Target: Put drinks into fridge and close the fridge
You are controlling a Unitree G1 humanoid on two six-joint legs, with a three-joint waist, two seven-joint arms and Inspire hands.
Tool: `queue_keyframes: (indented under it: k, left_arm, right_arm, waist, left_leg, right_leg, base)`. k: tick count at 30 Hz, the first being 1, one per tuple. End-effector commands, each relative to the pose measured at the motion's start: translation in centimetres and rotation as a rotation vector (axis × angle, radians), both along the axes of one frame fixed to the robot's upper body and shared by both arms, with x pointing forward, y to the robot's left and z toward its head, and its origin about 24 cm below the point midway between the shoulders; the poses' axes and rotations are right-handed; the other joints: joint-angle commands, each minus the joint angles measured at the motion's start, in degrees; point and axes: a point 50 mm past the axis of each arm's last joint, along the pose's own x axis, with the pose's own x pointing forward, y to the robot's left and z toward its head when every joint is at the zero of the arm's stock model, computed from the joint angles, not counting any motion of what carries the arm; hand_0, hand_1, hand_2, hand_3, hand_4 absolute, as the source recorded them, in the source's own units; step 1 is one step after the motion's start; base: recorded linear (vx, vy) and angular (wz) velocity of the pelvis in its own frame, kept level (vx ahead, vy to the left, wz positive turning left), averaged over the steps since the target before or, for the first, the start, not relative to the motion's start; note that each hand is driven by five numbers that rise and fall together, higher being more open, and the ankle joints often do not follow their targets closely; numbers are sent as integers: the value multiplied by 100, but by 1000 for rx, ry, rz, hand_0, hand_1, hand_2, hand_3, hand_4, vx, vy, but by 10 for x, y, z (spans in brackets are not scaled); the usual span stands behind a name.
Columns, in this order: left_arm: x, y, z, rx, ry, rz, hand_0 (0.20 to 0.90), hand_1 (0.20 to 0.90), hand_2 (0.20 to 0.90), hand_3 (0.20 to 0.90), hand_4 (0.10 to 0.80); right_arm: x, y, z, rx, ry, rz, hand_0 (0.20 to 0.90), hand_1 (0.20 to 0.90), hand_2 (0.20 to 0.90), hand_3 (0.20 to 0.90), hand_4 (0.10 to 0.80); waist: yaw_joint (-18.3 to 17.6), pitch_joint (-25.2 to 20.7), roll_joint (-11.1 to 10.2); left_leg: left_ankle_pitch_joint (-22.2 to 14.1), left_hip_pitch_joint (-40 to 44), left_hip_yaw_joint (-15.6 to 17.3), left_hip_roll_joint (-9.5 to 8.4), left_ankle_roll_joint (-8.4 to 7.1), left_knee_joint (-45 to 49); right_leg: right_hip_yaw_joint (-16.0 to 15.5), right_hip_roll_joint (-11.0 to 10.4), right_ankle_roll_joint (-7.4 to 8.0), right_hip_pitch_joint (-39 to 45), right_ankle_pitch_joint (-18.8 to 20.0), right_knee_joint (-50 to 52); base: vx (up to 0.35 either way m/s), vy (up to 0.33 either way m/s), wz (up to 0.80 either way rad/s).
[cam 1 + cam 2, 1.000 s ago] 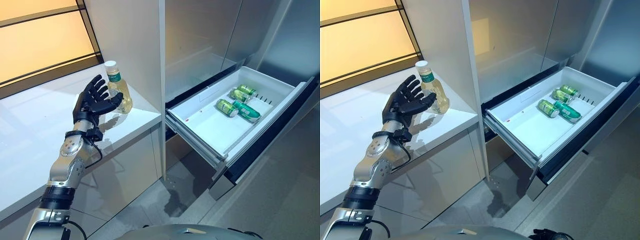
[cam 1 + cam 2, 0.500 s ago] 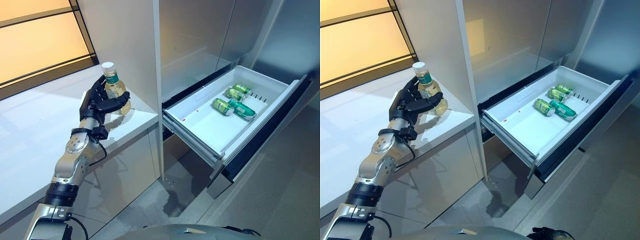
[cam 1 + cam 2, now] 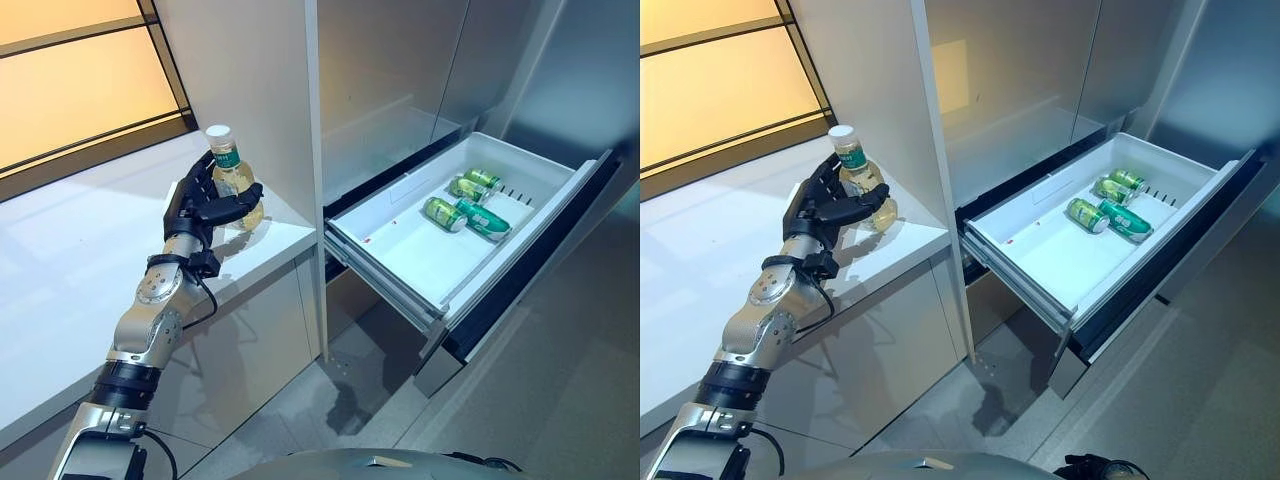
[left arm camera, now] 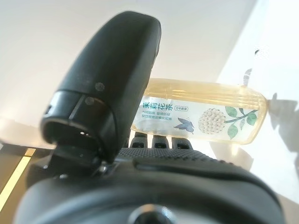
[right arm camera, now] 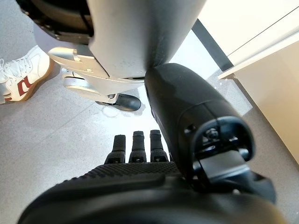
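Bottle (image 3: 235, 182) w/ white cap is stood upright on white worktop (image 3: 60, 260), beside fridge wall; left hand (image 3: 200, 205), spread open 1 s ago, is now curled round it. Fridge drawer (image 3: 420, 255) is left pulled out w/ green cans (image 3: 466, 205) inside. Right hand (image 5: 140, 154) is seen best in wrist view, fingers relaxed over floor, nothing held.

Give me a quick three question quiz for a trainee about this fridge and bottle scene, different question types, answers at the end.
1. True or false: the left robot hand has its fingers curled round the bottle.
2. Where do the green cans lie? A) on the counter B) in the open fridge drawer C) on the floor
3. Fill in: the bottle's cap is ____.

Key: 1 true; 2 B; 3 white.
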Motion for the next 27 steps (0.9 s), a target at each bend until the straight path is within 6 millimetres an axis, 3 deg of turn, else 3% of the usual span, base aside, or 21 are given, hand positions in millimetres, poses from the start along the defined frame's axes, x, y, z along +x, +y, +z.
queue_keyframes:
  k: [1, 2, 3, 4, 5, 7, 22, 27]
  left_arm:
    - [25, -15, 75, 26, -318, -37, 900, 900, 900, 900, 800]
    - [26, -16, 75, 20, -319, -37, 686, 686, 686, 650, 550]
    - [26, -17, 74, 17, -322, -34, 568, 568, 568, 513, 413]
    - [27, -18, 74, 12, -321, -36, 488, 488, 488, 420, 320]
    - [27, -18, 75, 4, -322, -36, 488, 488, 488, 420, 320]
    - [28, -19, 74, -6, -322, -36, 300, 300, 300, 200, 100]
    - [27, -25, 77, -25, -376, -32, 300, 300, 300, 200, 100]
    - [22, -21, 89, 18, -453, -27, 300, 300, 300, 200, 100]
  right_arm:
    - [14, 16, -1, 68, -26, 33, 900, 900, 900, 900, 800]
    - [15, 16, -1, 68, -26, 33, 900, 900, 900, 900, 800]
    - [15, 17, -1, 68, -25, 33, 900, 900, 900, 900, 800]
    - [15, 17, -1, 68, -25, 33, 900, 900, 900, 900, 800]
    - [15, 17, -1, 68, -24, 34, 900, 900, 900, 900, 800]
    - [16, 17, -1, 68, -23, 39, 900, 900, 900, 900, 800]
    - [17, 17, -1, 58, -37, 59, 900, 900, 900, 900, 800]
    - [25, 17, 2, 50, -65, 214, 900, 900, 900, 900, 800]
  waist:
    - [-80, -158, 18]
    - [-84, -159, 16]
    - [-88, -159, 15]
    - [-93, -164, 12]
    - [-96, -169, 12]
    - [-109, -177, 15]
    - [-130, -201, 0]
    - [-92, -199, -21]
  left_leg:
    - [-580, 109, 45, -386, 407, 19]
    - [-579, 110, 47, -386, 409, 19]
    - [-579, 113, 53, -385, 408, 20]
    - [-581, 115, 57, -385, 408, 21]
    - [-581, 114, 57, -387, 408, 20]
    - [-586, 119, 65, -383, 405, 17]
    - [-581, 114, 74, -378, 405, 15]
    - [-582, 110, 54, -380, 397, 17]
  right_leg:
    - [352, 36, 332, -534, 356, 200]
    - [357, 37, 333, -535, 359, 201]
    - [363, 37, 331, -531, 359, 202]
    - [364, 37, 332, -530, 360, 201]
    - [367, 38, 333, -532, 361, 200]
    - [375, 41, 332, -535, 359, 201]
    - [402, 39, 344, -546, 378, 197]
    - [375, 25, 345, -536, 376, 187]
  base:
    - [0, 0, 0]
    - [0, 0, 0]
    - [0, 0, 0]
    - [0, 0, 0]
    - [0, 0, 0]
    - [0, 0, 0]
    - [0, -2, -2]
    - [0, 0, 0]
